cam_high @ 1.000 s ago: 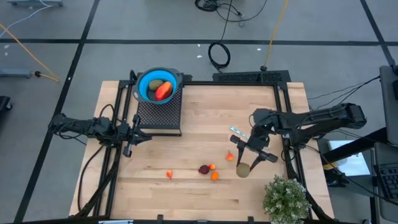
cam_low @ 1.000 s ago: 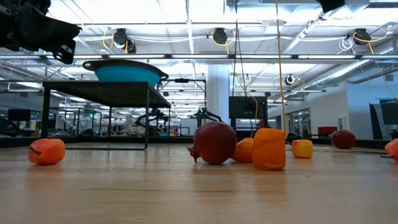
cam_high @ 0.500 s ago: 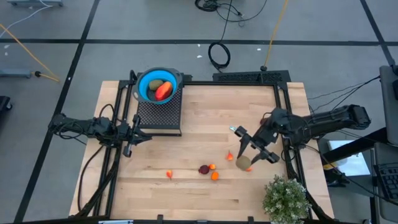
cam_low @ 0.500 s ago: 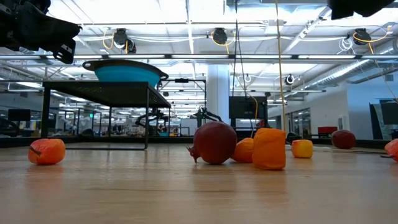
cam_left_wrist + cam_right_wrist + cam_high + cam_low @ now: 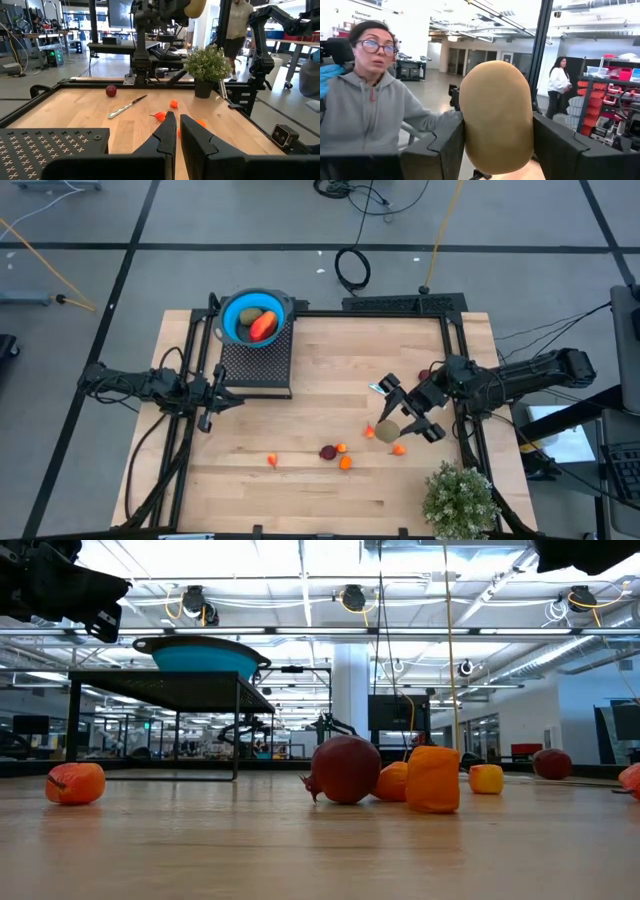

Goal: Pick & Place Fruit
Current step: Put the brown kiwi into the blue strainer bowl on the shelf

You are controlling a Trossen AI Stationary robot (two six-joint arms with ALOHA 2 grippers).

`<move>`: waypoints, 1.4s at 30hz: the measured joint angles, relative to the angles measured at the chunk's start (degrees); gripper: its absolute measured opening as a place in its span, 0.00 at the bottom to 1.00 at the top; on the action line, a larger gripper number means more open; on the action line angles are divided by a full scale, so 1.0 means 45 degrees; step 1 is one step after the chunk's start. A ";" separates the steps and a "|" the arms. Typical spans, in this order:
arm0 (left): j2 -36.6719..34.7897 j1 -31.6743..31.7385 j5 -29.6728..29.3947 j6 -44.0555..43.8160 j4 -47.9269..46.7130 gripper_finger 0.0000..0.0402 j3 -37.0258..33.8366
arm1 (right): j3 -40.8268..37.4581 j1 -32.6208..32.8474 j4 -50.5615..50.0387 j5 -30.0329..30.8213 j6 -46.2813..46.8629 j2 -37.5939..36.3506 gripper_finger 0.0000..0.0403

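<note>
The right arm reaches high over the table, and its end effector is clamped on a brownish oval fruit, lifted near the potted plant. A knife and small orange fruits with a dark red fruit lie beside this plant. The left end effector waits with fingers pressed together far from the plant, beside the blue bowl containing two fruits.
</note>
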 joint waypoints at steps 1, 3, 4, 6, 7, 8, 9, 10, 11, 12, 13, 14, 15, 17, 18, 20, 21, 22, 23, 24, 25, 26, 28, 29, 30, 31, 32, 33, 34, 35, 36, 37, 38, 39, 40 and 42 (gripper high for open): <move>0.0000 -0.0001 0.0000 0.0001 0.0000 0.06 0.0000 | 0.0000 0.0000 0.0003 -0.0006 0.0000 0.0000 0.49; 0.0000 0.0004 0.0000 0.0001 0.0000 0.06 0.0000 | 0.0000 0.0000 0.0008 -0.0006 0.0002 0.0000 0.49; 0.0000 -0.0001 0.0000 0.0001 0.0000 0.06 0.0000 | 0.0000 0.0000 0.0003 0.0003 -0.0002 0.0000 0.49; 0.0000 -0.0001 0.0000 0.0001 0.0000 0.06 0.0000 | 0.0000 0.0000 -0.0014 0.0208 -0.0073 0.0000 0.49; 0.0000 0.0004 0.0000 0.0001 0.0009 0.06 0.0000 | 0.0000 0.0000 -0.0095 0.0535 -0.0186 -0.0004 0.49; 0.0000 0.0000 0.0000 0.0001 0.0015 0.06 0.0000 | 0.0000 0.0005 -0.0240 0.0956 -0.0355 -0.0005 0.49; 0.0000 0.0003 0.0000 -0.0002 0.0015 0.06 0.0000 | 0.0000 0.0004 -0.0482 0.1506 -0.0548 -0.0005 0.49; 0.0000 0.0002 -0.0002 -0.0053 0.0017 0.06 0.0000 | 0.0000 0.0000 -0.0776 0.2150 -0.0812 0.0000 0.49; 0.0000 0.0001 -0.0008 -0.0181 0.0019 0.06 0.0000 | 0.0000 0.0000 -0.1085 0.2842 -0.1103 0.0004 0.49; 0.0000 -0.0001 -0.0025 -0.0276 0.0020 0.06 0.0000 | 0.0000 0.0000 -0.1395 0.3581 -0.1389 0.0009 0.49; 0.0000 0.0000 -0.0029 -0.0366 0.0025 0.06 0.0000 | 0.0000 0.0000 -0.1659 0.4269 -0.1656 0.0038 0.49; 0.0000 0.0000 -0.0029 -0.0476 0.0038 0.06 0.0000 | 0.0000 0.0000 -0.1889 0.4925 -0.1903 0.0074 0.49; 0.0000 0.0004 -0.0033 -0.0583 0.0079 0.06 0.0000 | 0.0000 0.0002 -0.2111 0.5501 -0.2122 0.0115 0.49; 0.0000 0.0004 -0.0034 -0.0680 0.0332 0.06 0.0000 | 0.0000 0.0065 -0.2303 0.6559 -0.2538 0.0271 0.49; -0.0003 -0.0001 -0.0032 -0.0726 0.0510 0.06 0.0000 | 0.0000 0.0129 -0.2341 0.7092 -0.2756 0.0362 0.49; 0.0000 -0.0001 -0.0034 -0.0727 0.0908 0.06 0.0000 | 0.0000 0.0313 -0.2323 0.7955 -0.3239 0.0556 0.49; 0.0000 0.0002 -0.0034 -0.0721 0.1066 0.06 0.0000 | 0.0000 0.0411 -0.2318 0.8319 -0.3508 0.0665 0.49; 0.0000 0.0003 -0.0037 -0.0681 0.1188 0.06 0.0000 | 0.0000 0.0512 -0.2327 0.8723 -0.3779 0.0762 0.49; -0.0001 -0.0001 -0.0039 -0.0605 0.1276 0.06 0.0000 | 0.0000 0.0641 -0.2344 0.9119 -0.4036 0.0852 0.49; 0.0000 -0.0001 -0.0039 -0.0571 0.1339 0.06 0.0000 | 0.0000 0.0770 -0.2335 0.9501 -0.4286 0.0962 0.49; 0.0023 0.0000 -0.0045 -0.0565 0.1376 0.06 0.0000 | 0.0000 0.0897 -0.2302 0.9895 -0.4534 0.1071 0.49; 0.0105 0.0004 -0.0080 -0.0572 0.1460 0.06 0.0000 | 0.0000 0.1045 -0.2310 1.0314 -0.4812 0.1175 0.49; 0.0345 0.0000 -0.0301 -0.0630 0.1680 0.06 0.0000 | 0.0000 0.1333 -0.2309 1.1151 -0.5302 0.1386 0.49; 0.0514 -0.0001 -0.0455 -0.0722 0.1886 0.06 0.0000 | 0.0000 0.1457 -0.2290 1.1581 -0.5554 0.1515 0.49; 0.0739 -0.0001 -0.0644 -0.0832 0.2158 0.06 0.0000 | 0.0000 0.1575 -0.2284 1.1985 -0.5788 0.1643 0.49; 0.0990 -0.0001 -0.0787 -0.0904 0.2434 0.06 0.0000 | 0.0000 0.1693 -0.2308 1.2397 -0.5994 0.1740 0.49; 0.1267 0.0004 -0.0919 -0.0944 0.2742 0.06 0.0000 | 0.0000 0.1814 -0.2314 1.2784 -0.6142 0.1832 0.49; 0.1573 0.0001 -0.0994 -0.0983 0.3118 0.06 0.0000 | 0.0000 0.1904 -0.2234 1.3137 -0.6288 0.1945 0.49; 0.1912 0.0003 -0.1066 -0.1076 0.3529 0.06 0.0000 | 0.0000 0.1983 -0.2116 1.3478 -0.6424 0.2072 0.49; 0.2274 0.0001 -0.1131 -0.1218 0.3936 0.06 0.0000 | 0.0000 0.2069 -0.2050 1.3788 -0.6566 0.2180 0.49; 0.2646 0.0000 -0.1177 -0.1356 0.4396 0.06 0.0000 | 0.0000 0.2159 -0.1993 1.4058 -0.6707 0.2305 0.49; 0.3038 0.0004 -0.1246 -0.1554 0.4866 0.06 0.0000 | 0.0000 0.2221 -0.1865 1.4266 -0.6844 0.2434 0.49; 0.3446 0.0004 -0.1336 -0.1746 0.5317 0.06 0.0000 | 0.0000 0.2263 -0.1681 1.4445 -0.7024 0.2586 0.49; 0.3867 -0.0001 -0.1441 -0.1947 0.5810 0.06 0.0000 | 0.0000 0.2312 -0.1553 1.4650 -0.7177 0.2721 0.49; 0.4303 -0.0001 -0.1534 -0.2086 0.6243 0.06 0.0000 | 0.0000 0.2365 -0.1470 1.4780 -0.7330 0.2849 0.49; 0.5237 -0.0001 -0.1763 -0.2410 0.7079 0.06 0.0000 | 0.0000 0.2419 -0.1142 1.5065 -0.7496 0.3180 0.49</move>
